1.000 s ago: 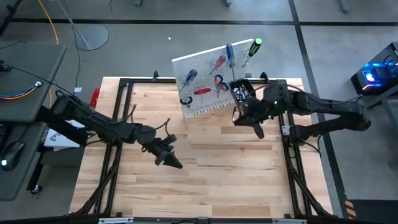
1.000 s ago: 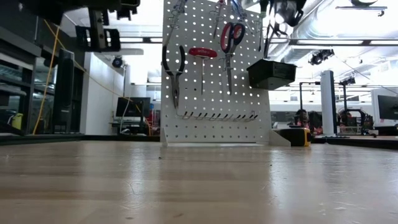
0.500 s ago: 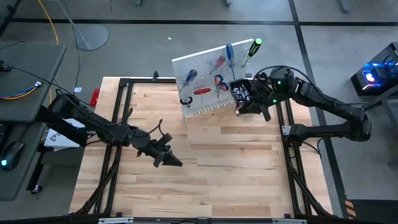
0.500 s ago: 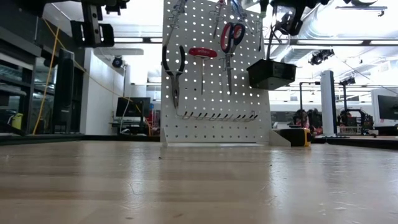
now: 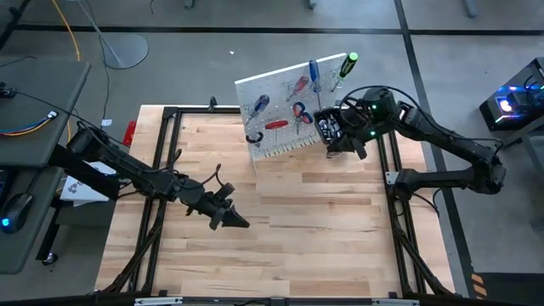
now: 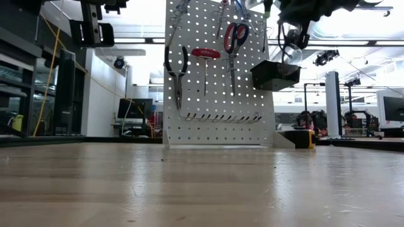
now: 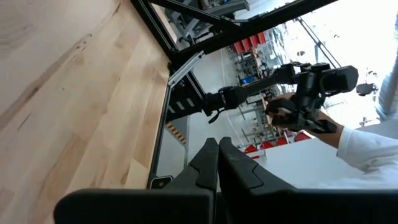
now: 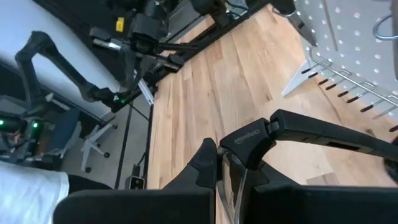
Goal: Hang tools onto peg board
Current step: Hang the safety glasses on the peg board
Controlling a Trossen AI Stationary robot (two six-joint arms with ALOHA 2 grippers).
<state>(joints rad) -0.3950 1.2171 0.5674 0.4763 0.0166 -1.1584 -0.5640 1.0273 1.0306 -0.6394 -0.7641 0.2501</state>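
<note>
The white peg board (image 5: pixel 285 102) stands at the table's far edge. Dark-handled pliers (image 6: pixel 175 66), a red-handled screwdriver (image 6: pixel 206 54) and small scissors (image 6: pixel 235 36) hang from its pegs. A blue screwdriver (image 5: pixel 314 70) and a green one (image 5: pixel 347 61) sit at its top. A black bin (image 6: pixel 274 74) is attached on its right. My right gripper (image 5: pixel 354 143) is shut, just right of the bin and above it (image 6: pixel 295 28). A dark lettered strip (image 8: pixel 249 135) lies right at its fingertips. My left gripper (image 5: pixel 231 218) is shut and empty above the table's middle left. My right gripper has the dark lettered strip (image 8: pixel 249 135) right at its fingertips in the right wrist view. I cannot tell whether the fingers touch it or what it belongs to.
A black metal frame (image 5: pixel 170 115) borders the wooden table top (image 5: pixel 306 221). A yellow tape measure (image 6: pixel 305 137) lies right of the board's foot. A row of bare pegs (image 6: pixel 218 116) runs along the board's lower part. A person's white sleeve (image 7: pixel 367 146) shows beyond the table.
My right gripper has gone from over the table toward the far edge, up to the black bin's right side.
</note>
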